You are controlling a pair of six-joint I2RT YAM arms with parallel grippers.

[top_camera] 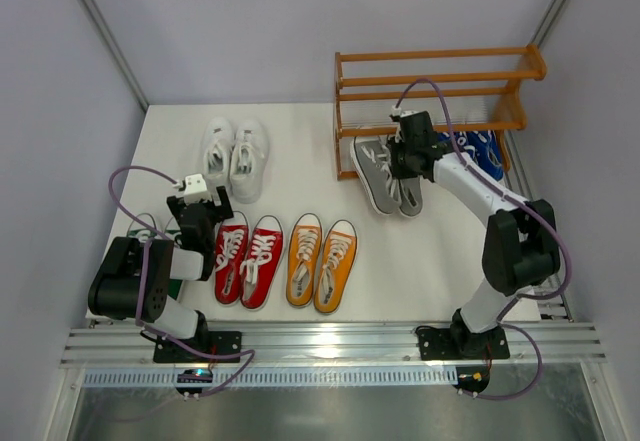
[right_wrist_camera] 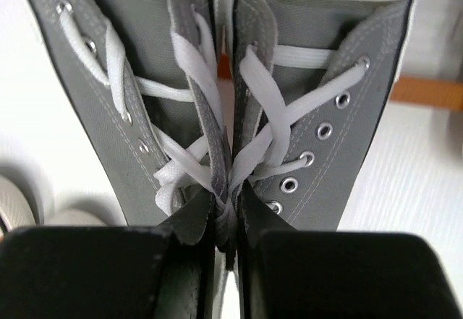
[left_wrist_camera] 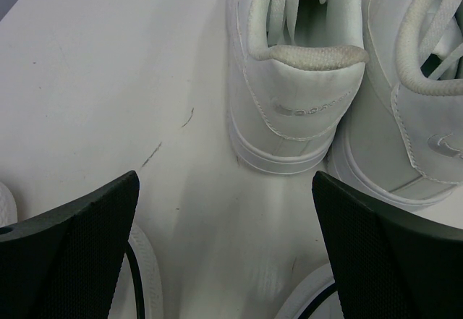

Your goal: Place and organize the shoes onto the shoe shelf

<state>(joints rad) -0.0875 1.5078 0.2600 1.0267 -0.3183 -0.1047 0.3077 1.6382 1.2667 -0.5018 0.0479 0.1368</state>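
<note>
While my right gripper (top_camera: pixel 405 153) pinches the inner edges of the grey pair (top_camera: pixel 385 181) together, its fingers (right_wrist_camera: pixel 87 275) almost meeting on the canvas by the laces, both grey shoes sit side by side at the front of the shoe shelf (top_camera: pixel 430 57), by its lowest tier. The blue pair (top_camera: pixel 482 151) sits just to their right under the slats. My left gripper (left_wrist_camera: pixel 226 189) stands spread wide and holds nothing, low over the table (top_camera: pixel 300 201), just behind the heels of the white pair (top_camera: pixel 233 156). The red pair (top_camera: pixel 248 259) and the orange pair (top_camera: pixel 322 264) lie side by side nearer me.
</note>
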